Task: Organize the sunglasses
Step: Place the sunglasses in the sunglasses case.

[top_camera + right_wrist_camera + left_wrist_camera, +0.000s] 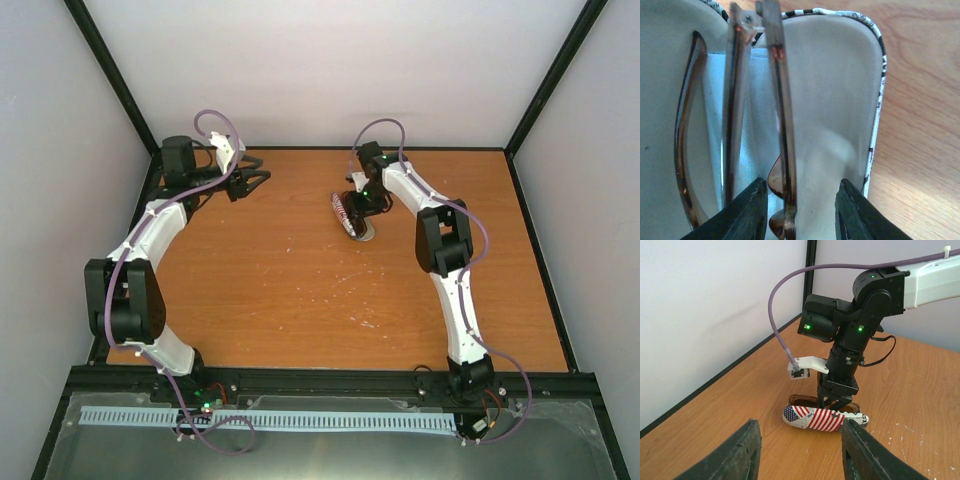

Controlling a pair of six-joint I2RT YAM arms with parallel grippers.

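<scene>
The bench (300,290) carries a flag-striped case (343,212), lying open toward its far side. From overhead, the right hand (356,208) blocks the case's contents. Only that hand's own wrist camera shows the sunglasses (781,100) lying inside on a light blue cloth (759,100). Its fingers (747,215) stand apart, astride one temple arm, seemingly not pinching it. The left hand (800,450), spread and empty, is well apart at the far left, facing the case.

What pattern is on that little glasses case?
The case wears a flag print: red-white stripes, white stars on blue. Left wrist view shows it best.
</scene>
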